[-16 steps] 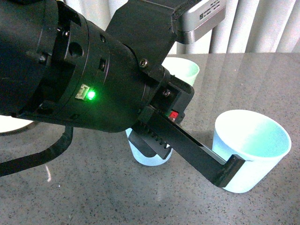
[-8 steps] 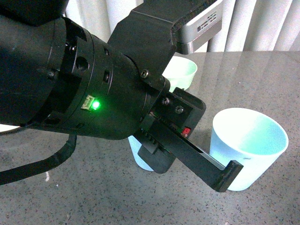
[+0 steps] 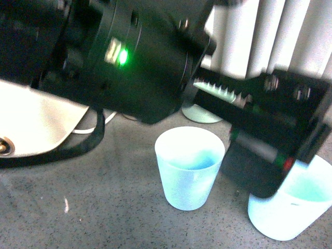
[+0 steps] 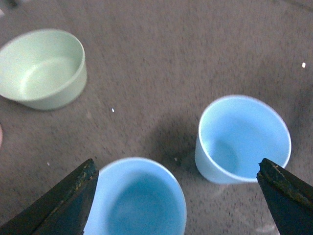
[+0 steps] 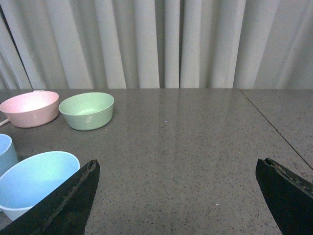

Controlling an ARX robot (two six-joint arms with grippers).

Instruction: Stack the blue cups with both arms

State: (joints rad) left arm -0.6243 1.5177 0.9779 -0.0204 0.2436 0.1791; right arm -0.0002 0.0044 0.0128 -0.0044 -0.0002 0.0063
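Two light blue cups stand upright and apart on the grey table, one in the middle [image 3: 189, 166] and one at the lower right [image 3: 288, 207]. My bulky black left arm [image 3: 129, 57] with its green light crosses above them. In the left wrist view my left gripper [image 4: 178, 196] is open and empty above both cups: one cup [image 4: 137, 200] lies by one finger [image 4: 68, 200], the other cup [image 4: 243, 137] is further off near the other finger [image 4: 286, 196]. My right gripper [image 5: 178, 196] is open and empty over bare table, with a blue cup [image 5: 34, 181] beside it.
A shallow green bowl [image 5: 87, 110] and a shallow pink bowl [image 5: 28, 107] stand at the back near the white curtain. The green bowl also shows in the left wrist view [image 4: 41, 68]. A second blue cup [image 5: 6, 152] sits at the edge of the right wrist view.
My left arm has swung up and to the right. The middle cup, half hidden behind it before, now shows whole. The left gripper stays open.
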